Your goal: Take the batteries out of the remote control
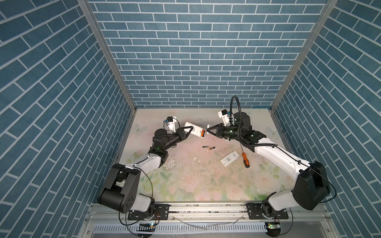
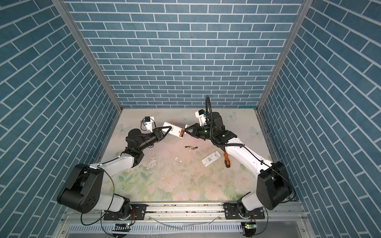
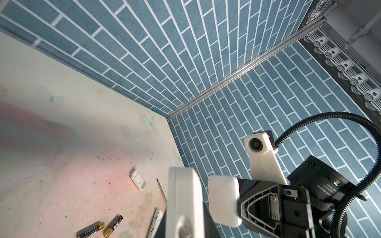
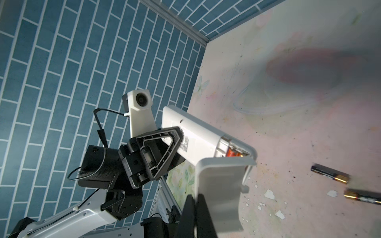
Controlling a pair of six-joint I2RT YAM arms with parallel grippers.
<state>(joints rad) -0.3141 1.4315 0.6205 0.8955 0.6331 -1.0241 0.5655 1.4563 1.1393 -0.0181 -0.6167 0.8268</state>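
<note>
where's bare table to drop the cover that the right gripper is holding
Widest free patch: the front half of the table, from the front rail up toward the two batteries. A narrower bare strip lies along the back wall, behind the held remote. Crowded: the middle around those batteries, and to their right the second remote and screwdriver.

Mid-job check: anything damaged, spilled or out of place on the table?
Yes. The table coating is chipped left of centre, and white flakes lie scattered near the two loose batteries. It looks like surface wear, not a spill.
</note>
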